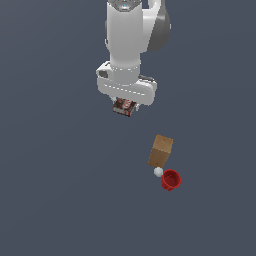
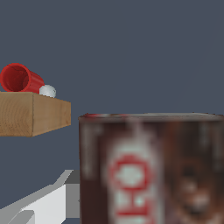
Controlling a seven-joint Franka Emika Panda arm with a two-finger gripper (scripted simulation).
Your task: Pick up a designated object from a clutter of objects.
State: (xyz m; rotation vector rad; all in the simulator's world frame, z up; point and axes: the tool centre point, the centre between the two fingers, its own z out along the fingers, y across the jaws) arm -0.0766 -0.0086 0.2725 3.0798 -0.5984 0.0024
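The designated object, a small dark brown packet [image 1: 125,106] with red and white label markings, sits directly under the white hand of my arm. My gripper [image 1: 125,105] is closed around it; the fingertips show below the hand in the exterior view. In the wrist view the packet [image 2: 151,170] fills the near field, blurred, with one grey finger [image 2: 48,203] against its side. The other finger is hidden. The rest of the clutter lies apart, toward the exterior view's lower right.
A tan box [image 1: 161,151] stands tilted on the dark floor. A tiny white ball [image 1: 158,172] and an upright red cup [image 1: 171,179] sit just beyond it. All three also show in the wrist view: box [image 2: 30,113], ball [image 2: 47,91], cup [image 2: 19,78].
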